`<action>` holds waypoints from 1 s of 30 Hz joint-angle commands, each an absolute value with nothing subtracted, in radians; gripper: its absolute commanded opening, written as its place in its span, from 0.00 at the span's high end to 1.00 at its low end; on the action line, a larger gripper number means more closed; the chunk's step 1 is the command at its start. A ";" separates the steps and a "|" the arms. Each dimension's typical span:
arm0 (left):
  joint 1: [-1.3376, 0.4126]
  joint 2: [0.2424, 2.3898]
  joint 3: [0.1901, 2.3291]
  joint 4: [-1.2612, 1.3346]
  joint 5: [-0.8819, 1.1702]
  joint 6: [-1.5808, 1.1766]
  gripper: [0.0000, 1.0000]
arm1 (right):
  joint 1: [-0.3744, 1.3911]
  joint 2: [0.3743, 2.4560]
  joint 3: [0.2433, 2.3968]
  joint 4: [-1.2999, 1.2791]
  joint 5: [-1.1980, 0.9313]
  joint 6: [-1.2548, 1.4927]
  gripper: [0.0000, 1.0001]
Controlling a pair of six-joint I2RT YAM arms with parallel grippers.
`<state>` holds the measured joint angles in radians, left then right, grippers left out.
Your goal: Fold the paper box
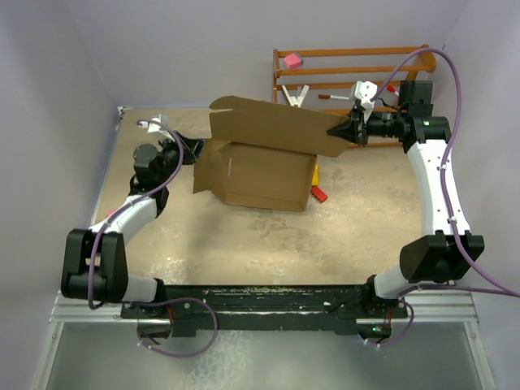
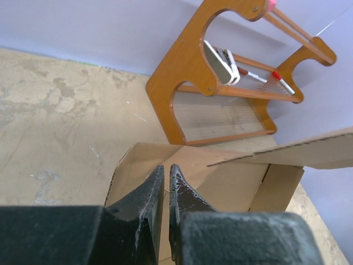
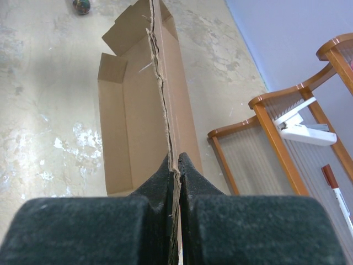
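The paper box (image 1: 264, 175) sits open on the bench (image 1: 244, 244), a bit past the middle toward 12 o'clock. Its big lid (image 1: 268, 126) is lifted up over the back of the box. The right tool (image 1: 345, 130) is clamped on the edge of that lid at the 3 o'clock end. The left tool (image 1: 193, 152) is at 9 o'clock of the box, just beside a side flap (image 1: 203, 175). Its 2 fingers (image 2: 149, 193) are almost together, with nothing seen between them. A red block (image 1: 318, 193) lies by the box at 4 o'clock. A wooden rack (image 1: 341, 73) stands at 1 o'clock.
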<state>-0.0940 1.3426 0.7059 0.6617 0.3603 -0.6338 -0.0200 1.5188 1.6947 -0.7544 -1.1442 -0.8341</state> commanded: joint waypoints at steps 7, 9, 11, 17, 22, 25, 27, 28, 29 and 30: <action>-0.123 1.494 0.846 0.700 0.463 -0.638 0.90 | -0.021 1.517 1.714 -0.768 -1.189 -0.821 1.00; -0.141 1.508 0.847 0.691 0.471 -0.637 0.90 | -0.021 1.519 1.711 -0.768 -1.181 -0.815 1.00; -0.159 1.519 0.841 0.689 0.470 -0.640 0.90 | -0.021 1.519 1.708 -0.767 -1.174 -0.810 1.00; -0.197 1.540 0.810 0.693 0.439 -0.669 0.90 | -0.021 1.518 1.698 -0.750 -1.180 -0.792 1.00; -0.230 1.582 0.820 0.728 0.413 -0.710 0.90 | -0.020 1.521 1.692 -0.750 -1.193 -0.786 1.00; -0.246 1.610 0.826 0.775 0.402 -0.757 0.90 | -0.020 1.522 1.685 -0.744 -1.202 -0.778 1.00; -0.259 1.623 0.830 0.803 0.396 -0.780 0.90 | -0.020 1.524 1.682 -0.742 -1.208 -0.775 1.00; -0.262 1.628 0.833 0.816 0.391 -0.791 0.90 | -0.020 1.526 1.681 -0.742 -1.210 -0.774 1.00; -0.265 1.634 0.834 0.831 0.388 -0.805 0.90 | -0.020 1.527 1.680 -0.741 -1.213 -0.774 1.00; -0.266 1.640 0.836 0.848 0.387 -0.818 0.90 | -0.020 1.528 1.680 -0.742 -1.215 -0.772 1.00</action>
